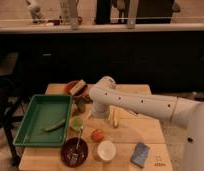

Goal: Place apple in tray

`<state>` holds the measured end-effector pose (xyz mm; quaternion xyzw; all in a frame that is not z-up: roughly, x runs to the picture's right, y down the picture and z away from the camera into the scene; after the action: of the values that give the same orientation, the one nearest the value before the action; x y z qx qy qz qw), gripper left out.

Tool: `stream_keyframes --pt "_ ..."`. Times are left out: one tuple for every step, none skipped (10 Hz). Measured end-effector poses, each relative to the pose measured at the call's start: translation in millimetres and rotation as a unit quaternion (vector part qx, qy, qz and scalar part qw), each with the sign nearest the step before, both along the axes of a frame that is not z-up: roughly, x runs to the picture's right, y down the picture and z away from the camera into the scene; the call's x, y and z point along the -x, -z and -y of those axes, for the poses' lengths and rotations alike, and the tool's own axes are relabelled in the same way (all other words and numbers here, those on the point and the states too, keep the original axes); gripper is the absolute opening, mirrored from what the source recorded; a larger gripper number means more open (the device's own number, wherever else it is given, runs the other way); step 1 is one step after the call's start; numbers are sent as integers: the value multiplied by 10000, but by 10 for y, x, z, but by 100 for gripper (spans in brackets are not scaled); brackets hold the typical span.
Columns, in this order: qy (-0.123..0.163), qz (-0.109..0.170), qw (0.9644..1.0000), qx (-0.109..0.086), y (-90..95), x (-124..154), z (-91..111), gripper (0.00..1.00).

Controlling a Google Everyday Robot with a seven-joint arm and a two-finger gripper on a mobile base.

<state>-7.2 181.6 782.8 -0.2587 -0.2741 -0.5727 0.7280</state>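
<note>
Your gripper, jaws spread and empty, hangs over the table to the right of the large green plastic tray. The small orange-red apple lies on the wooden tabletop, crowded by a white cup and a dark brown bowl. A careless descent may knock these or roll the apple away.

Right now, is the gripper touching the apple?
Apart. The camera view shows bare table between the apple and the gripper, which hovers near the green cup.
</note>
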Motion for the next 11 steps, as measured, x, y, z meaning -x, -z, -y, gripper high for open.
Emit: stream_keyframes --pt "2 -5 10000 65 -25 -24 -34 80" --pt "2 -4 9999 147 -53 -48 -82 80" --pt "18 2 9998 217 -75 -55 -128 80" --pt "68 6 9995 324 -106 -56 -201 80" --pt "116 4 9991 406 -128 -56 -256 80" --pt "157 9 9988 471 -142 -53 -297 80" --pt "187 17 9985 520 -148 -50 -330 80" --pt "236 34 9980 581 -154 -40 -373 80" --pt "268 49 9976 631 -149 -34 -414 80" --pt "280 51 9974 664 -143 -40 -443 80" --pt "290 58 9971 704 -136 -43 -486 80"
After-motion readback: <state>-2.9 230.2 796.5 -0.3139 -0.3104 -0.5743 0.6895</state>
